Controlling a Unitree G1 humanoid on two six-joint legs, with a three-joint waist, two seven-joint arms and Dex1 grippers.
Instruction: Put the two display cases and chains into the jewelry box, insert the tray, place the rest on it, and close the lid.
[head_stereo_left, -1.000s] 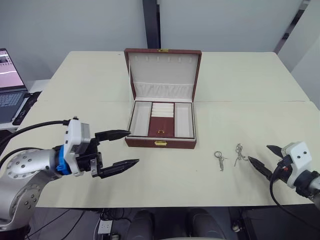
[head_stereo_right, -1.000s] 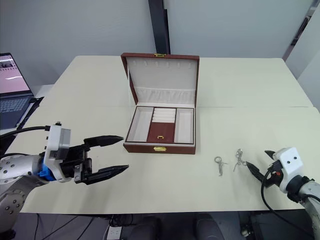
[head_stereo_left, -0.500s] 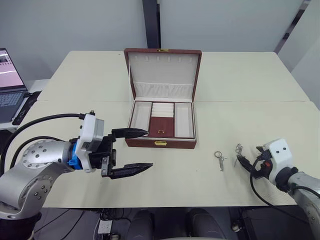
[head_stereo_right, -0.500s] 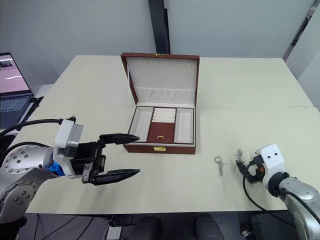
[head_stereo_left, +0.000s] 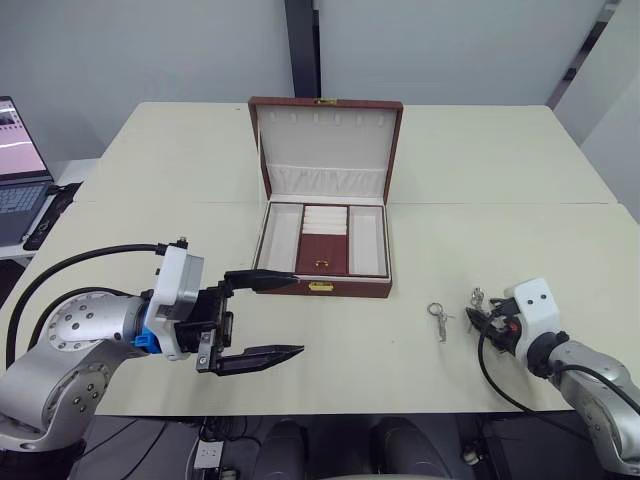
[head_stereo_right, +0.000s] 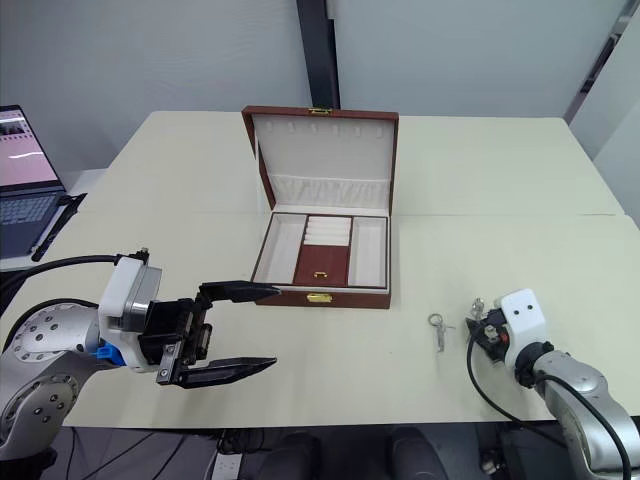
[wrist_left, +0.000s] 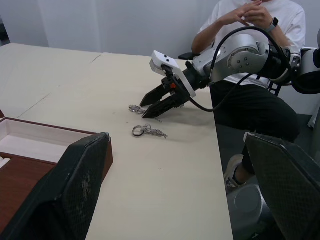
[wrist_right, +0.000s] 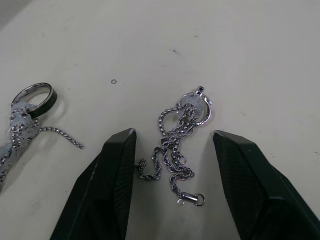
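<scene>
The jewelry box (head_stereo_left: 322, 287) stands open mid-table, its lid (head_stereo_left: 325, 140) upright. The tray (head_stereo_left: 322, 252) sits inside it, showing its maroon centre panel and gold pull. Two silver chains, each with a ring, lie on the table right of the box: one (head_stereo_left: 440, 320) nearer the box, the other (wrist_right: 182, 130) between the fingers of my closing right gripper (wrist_right: 173, 133), low over the table. My left gripper (head_stereo_left: 298, 316) hangs open and empty off the box's front left corner. The two display cases are out of view.
A laptop (head_stereo_left: 15, 165) sits past the table's left edge. In the left wrist view a person (wrist_left: 250, 30) in a white shirt sits beyond the table's right side. A seam (head_stereo_left: 500, 203) crosses the tabletop behind the box.
My right gripper has moved in toward the right-hand chain and now straddles it. My left gripper moved right toward the box front, then dropped slightly toward the table's near edge.
</scene>
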